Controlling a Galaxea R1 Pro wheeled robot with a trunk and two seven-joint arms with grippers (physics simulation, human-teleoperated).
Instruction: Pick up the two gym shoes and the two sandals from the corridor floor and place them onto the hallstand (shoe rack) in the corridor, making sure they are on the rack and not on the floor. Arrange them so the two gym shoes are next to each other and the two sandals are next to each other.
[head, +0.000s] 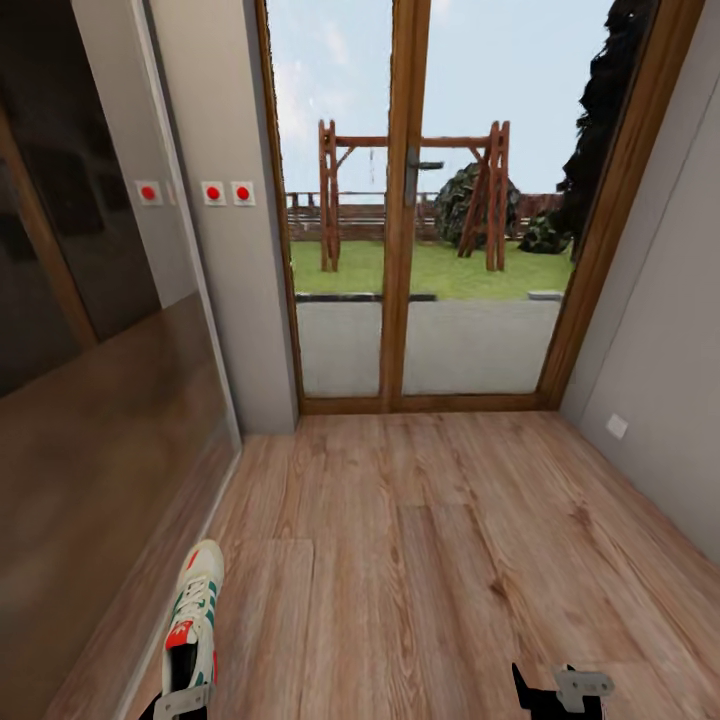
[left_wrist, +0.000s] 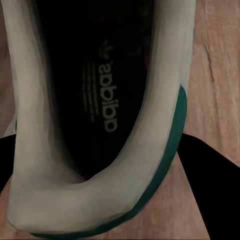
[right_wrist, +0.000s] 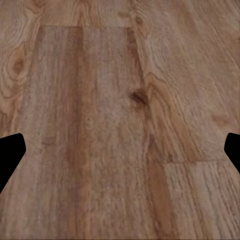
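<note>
One gym shoe (head: 196, 618), white with green stripes and a red-orange tongue, shows at the lower left of the head view, toe pointing away from me. My left gripper (head: 182, 705) is shut on its heel. In the left wrist view the shoe's dark inside (left_wrist: 97, 90) and white heel rim sit between the two black fingers (left_wrist: 207, 175). My right gripper (head: 545, 692) hangs low at the lower right, open, its fingertips (right_wrist: 10, 150) wide apart over bare corridor floor (right_wrist: 120, 125). The sandals and the hallstand are out of view.
A glazed door in a wooden frame (head: 405, 300) closes the corridor ahead. A glossy dark panel (head: 90, 400) runs along the left wall and a grey wall with a socket (head: 617, 426) along the right. Wood-plank floor (head: 420, 540) stretches between them.
</note>
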